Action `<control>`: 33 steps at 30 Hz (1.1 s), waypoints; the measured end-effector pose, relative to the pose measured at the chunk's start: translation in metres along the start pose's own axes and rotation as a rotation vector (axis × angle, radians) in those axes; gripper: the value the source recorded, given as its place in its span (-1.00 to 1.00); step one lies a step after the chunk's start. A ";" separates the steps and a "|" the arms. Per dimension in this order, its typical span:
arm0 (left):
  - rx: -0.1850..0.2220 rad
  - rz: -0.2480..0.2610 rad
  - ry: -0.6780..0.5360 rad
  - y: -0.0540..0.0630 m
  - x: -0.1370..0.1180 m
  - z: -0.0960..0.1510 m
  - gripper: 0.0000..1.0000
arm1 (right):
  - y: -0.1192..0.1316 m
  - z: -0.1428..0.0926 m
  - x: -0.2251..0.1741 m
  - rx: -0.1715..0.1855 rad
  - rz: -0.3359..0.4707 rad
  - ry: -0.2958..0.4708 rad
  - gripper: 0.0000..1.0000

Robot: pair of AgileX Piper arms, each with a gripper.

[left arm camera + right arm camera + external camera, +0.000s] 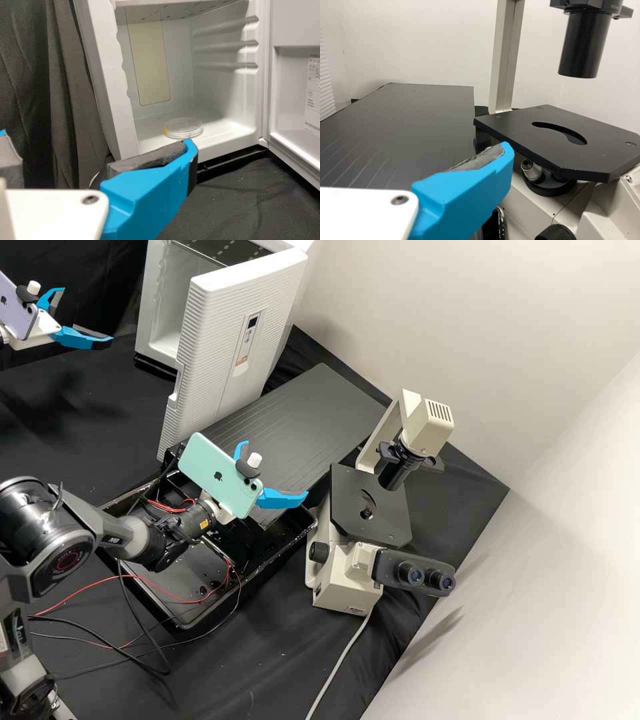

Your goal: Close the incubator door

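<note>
1. The white, ribbed incubator door [212, 363] stands open.
2. The left blue-fingered gripper [87, 315] has wide jaws, probably because pushing needs no grasp.
3. The right blue-fingered gripper [277, 468], jaws also wide, is near the beige metal microscope [343, 597].

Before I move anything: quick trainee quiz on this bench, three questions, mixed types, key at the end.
1. True or false: the door of the incubator is closed.

2. Multiple choice: what lies on the floor inside the incubator?
a) a bottle
b) a clear round dish
c) a pipette

3. Fill in the blank, left or right: the gripper nearer the microscope in the high view is the ____ one.

Key: 1 false, the door stands open; 2 b; 3 right.
</note>
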 end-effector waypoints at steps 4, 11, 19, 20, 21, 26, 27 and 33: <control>0.000 0.000 0.000 0.000 0.000 0.000 1.00 | 0.000 0.000 0.000 0.000 0.000 0.000 1.00; 0.000 0.000 0.000 0.000 0.000 0.000 1.00 | 0.000 0.000 0.000 0.000 0.000 0.000 1.00; 0.000 0.000 0.000 0.000 0.000 0.000 1.00 | 0.012 -0.008 0.010 -0.016 0.024 0.051 1.00; 0.000 0.000 0.000 0.000 0.000 0.000 1.00 | 0.017 -0.013 0.014 -0.025 0.038 0.075 1.00; 0.000 0.000 0.000 0.000 0.000 0.000 1.00 | 0.021 -0.016 0.018 -0.022 0.048 0.087 1.00; 0.000 0.000 0.000 0.000 0.000 0.000 1.00 | 0.041 -0.037 0.038 -0.037 0.119 0.168 1.00; 0.000 0.000 0.000 0.000 0.000 0.000 1.00 | 0.044 -0.041 0.041 -0.037 0.131 0.182 1.00; 0.000 0.000 0.000 0.000 0.000 0.000 1.00 | 0.055 -0.066 0.062 -0.061 0.176 0.261 1.00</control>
